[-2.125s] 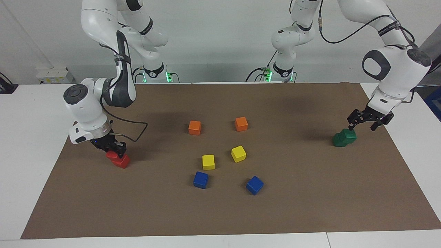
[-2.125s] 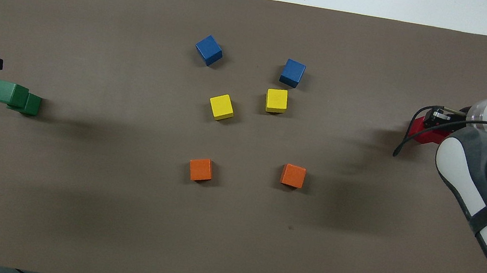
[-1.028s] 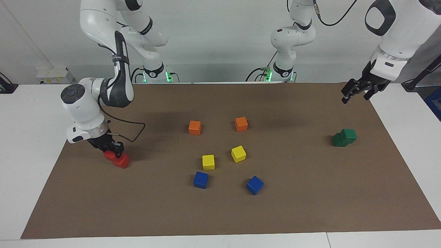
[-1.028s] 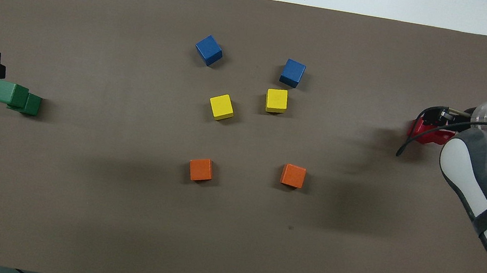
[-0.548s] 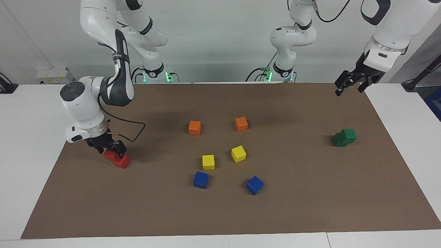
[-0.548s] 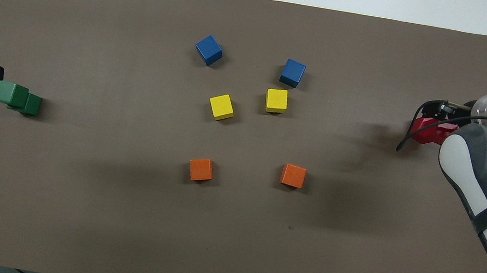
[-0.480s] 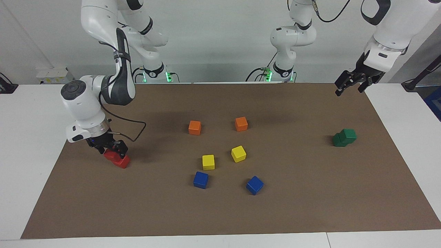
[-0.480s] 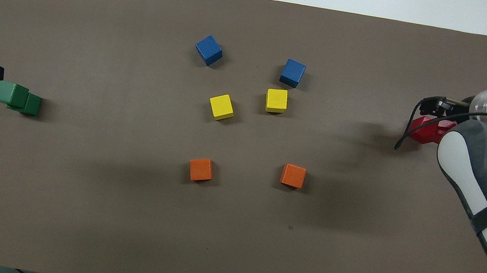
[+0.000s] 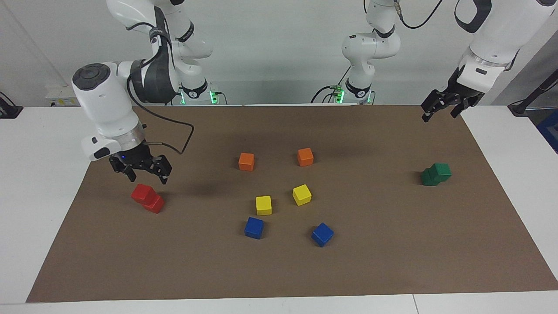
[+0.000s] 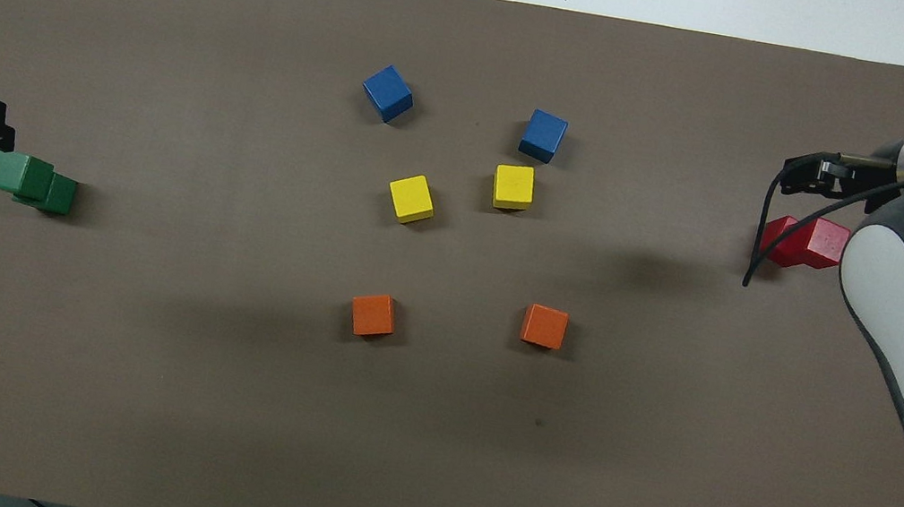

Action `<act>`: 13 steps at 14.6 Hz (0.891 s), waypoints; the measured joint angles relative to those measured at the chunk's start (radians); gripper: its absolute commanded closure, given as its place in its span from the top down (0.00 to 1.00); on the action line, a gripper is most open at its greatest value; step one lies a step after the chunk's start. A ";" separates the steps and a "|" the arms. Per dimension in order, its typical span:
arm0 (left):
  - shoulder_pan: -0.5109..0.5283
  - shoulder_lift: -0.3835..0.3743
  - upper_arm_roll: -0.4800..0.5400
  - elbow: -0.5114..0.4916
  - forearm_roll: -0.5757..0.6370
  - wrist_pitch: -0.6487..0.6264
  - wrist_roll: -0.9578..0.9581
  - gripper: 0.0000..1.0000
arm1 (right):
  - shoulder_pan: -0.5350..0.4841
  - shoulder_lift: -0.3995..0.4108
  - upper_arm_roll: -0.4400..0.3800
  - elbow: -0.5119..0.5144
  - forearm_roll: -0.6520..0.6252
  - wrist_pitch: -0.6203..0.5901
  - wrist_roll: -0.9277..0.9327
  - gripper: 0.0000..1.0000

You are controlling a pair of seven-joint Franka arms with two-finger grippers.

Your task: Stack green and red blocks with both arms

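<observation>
Two red blocks stand stacked, the upper one offset, at the right arm's end of the brown mat; they also show in the overhead view. My right gripper is open and empty, raised just over that stack. Two green blocks stand stacked, also offset, at the left arm's end; they show in the overhead view too. My left gripper is open and empty, high over the mat's side edge by the green stack.
Between the two stacks lie two orange cubes, two yellow cubes and two blue cubes. The brown mat covers most of the white table.
My right gripper has opened, let go of the upper red block and risen above the stack. My left gripper rose away from the green stack earlier and now barely moves.
</observation>
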 measured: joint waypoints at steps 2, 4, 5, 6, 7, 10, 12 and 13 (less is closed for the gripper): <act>0.000 0.000 0.002 0.001 0.000 -0.012 0.000 1.00 | -0.001 -0.055 0.000 0.001 0.001 -0.093 -0.027 1.00; 0.000 0.000 0.002 0.016 0.000 -0.029 0.000 1.00 | -0.001 -0.105 0.000 0.004 0.004 -0.180 -0.029 1.00; 0.000 0.000 0.002 0.030 0.000 -0.040 0.000 1.00 | -0.001 -0.124 0.000 0.012 0.004 -0.224 -0.029 1.00; 0.000 0.000 0.002 0.041 0.000 -0.047 0.000 1.00 | -0.001 -0.137 0.000 0.028 0.005 -0.270 -0.030 1.00; 0.000 0.000 0.002 0.046 0.000 -0.049 0.000 1.00 | -0.001 -0.144 0.000 0.054 0.005 -0.314 -0.030 1.00; 0.000 0.000 0.002 0.048 0.000 -0.050 0.000 1.00 | -0.002 -0.142 0.000 0.120 0.005 -0.372 -0.030 1.00; 0.000 0.000 0.002 0.048 0.000 -0.050 0.000 1.00 | -0.002 -0.135 0.000 0.129 0.005 -0.376 -0.030 1.00; 0.000 0.000 0.002 0.048 0.000 -0.050 0.000 1.00 | -0.002 -0.130 0.000 0.129 0.005 -0.376 -0.030 1.00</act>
